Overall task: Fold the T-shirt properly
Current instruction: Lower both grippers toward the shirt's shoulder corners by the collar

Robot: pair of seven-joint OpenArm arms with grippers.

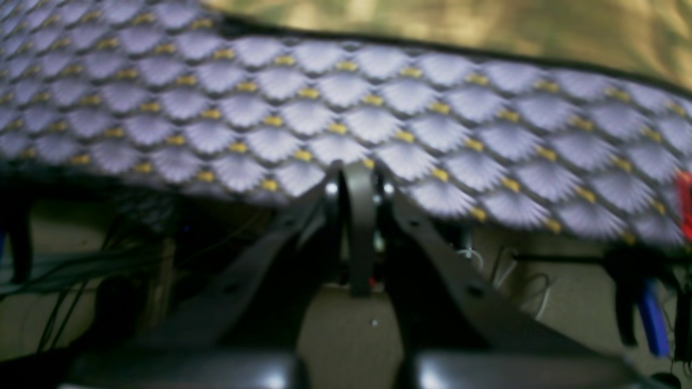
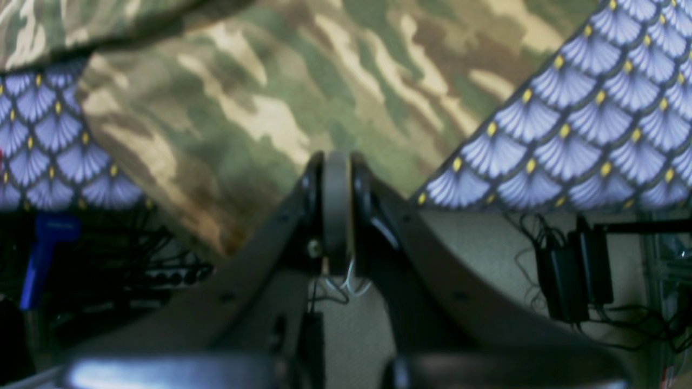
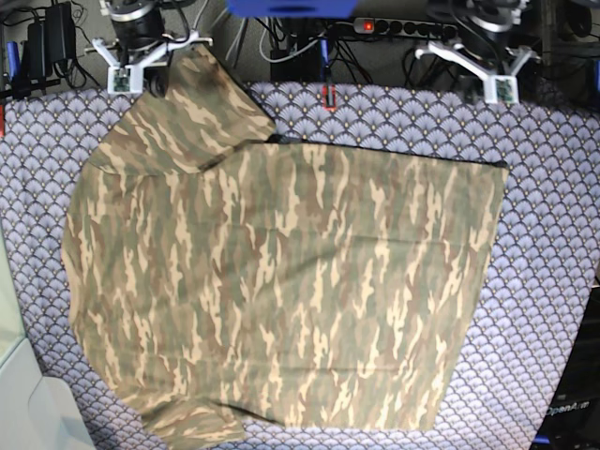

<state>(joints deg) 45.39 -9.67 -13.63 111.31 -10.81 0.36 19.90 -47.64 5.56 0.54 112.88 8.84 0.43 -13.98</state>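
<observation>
From the left wrist view, the left claw (image 1: 357, 183) has its jaws pressed together with nothing between them, its tip just at the near edge of the purple fan-scale cloth (image 1: 346, 108) that covers the surface. Beyond the claw, past a dark hem, a blurred strip of the T-shirt (image 1: 486, 27) shows at the top of the picture, well apart from the tip. Cables hang below the cloth edge.

The right wrist view shows what the left one lacks: the camouflage fabric (image 2: 281, 97) close up, spreading straight ahead of the right claw (image 2: 336, 167) and draping over the surface edge beside it. This claw's jaws are also together and clamp nothing. Whether its tip touches the fabric cannot be told.

Only the base view shows the whole garment (image 3: 281, 291), lying spread flat across the cloth (image 3: 553, 234), one sleeve reaching toward the right claw (image 3: 141, 61). The left claw (image 3: 487, 66) sits apart from the shirt's far corner.
</observation>
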